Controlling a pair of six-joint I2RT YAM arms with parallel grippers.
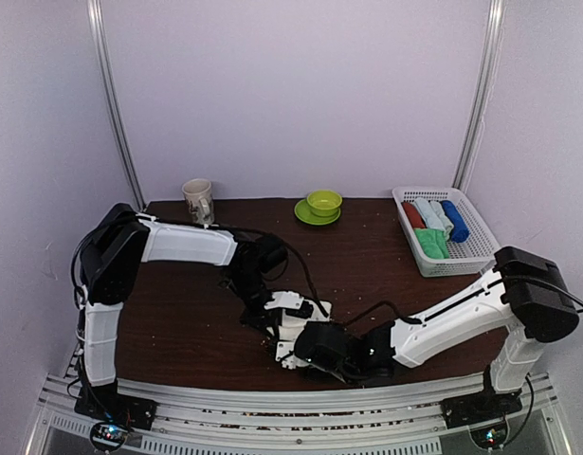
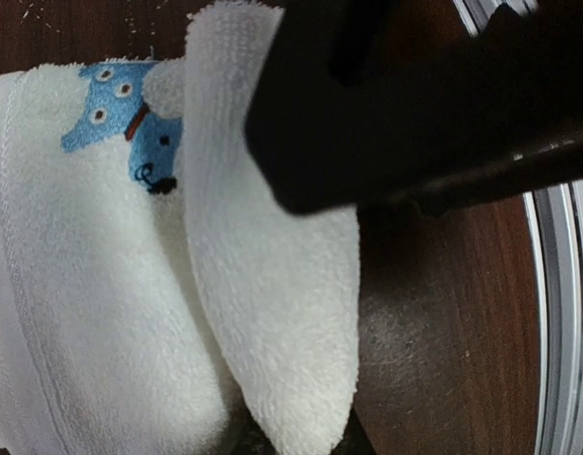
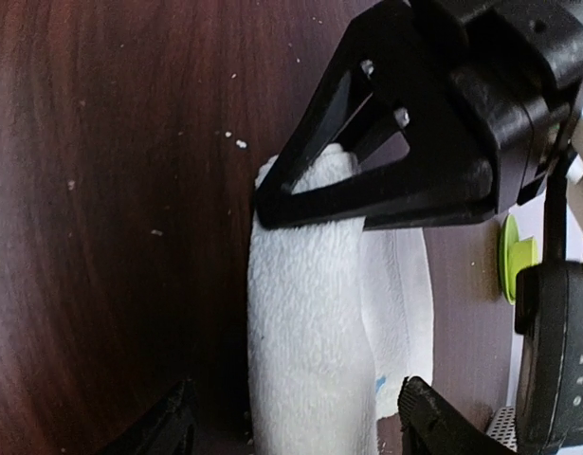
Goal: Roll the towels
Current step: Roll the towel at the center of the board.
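Dark brown wooden tabletop point(image 1: 177, 313), bit crumby. Left pincer point(image 3: 282, 194) is clamped tight on one end of the loosely rolled cream-white terry towel point(image 3: 305, 322); right pincer point(image 3: 300, 417) straddles the roll, fingers spread wide, gripping nothing. Bright green cloth towel point(image 1: 431, 244) sits in the white plastic basket point(image 1: 457, 265), well off to its right.
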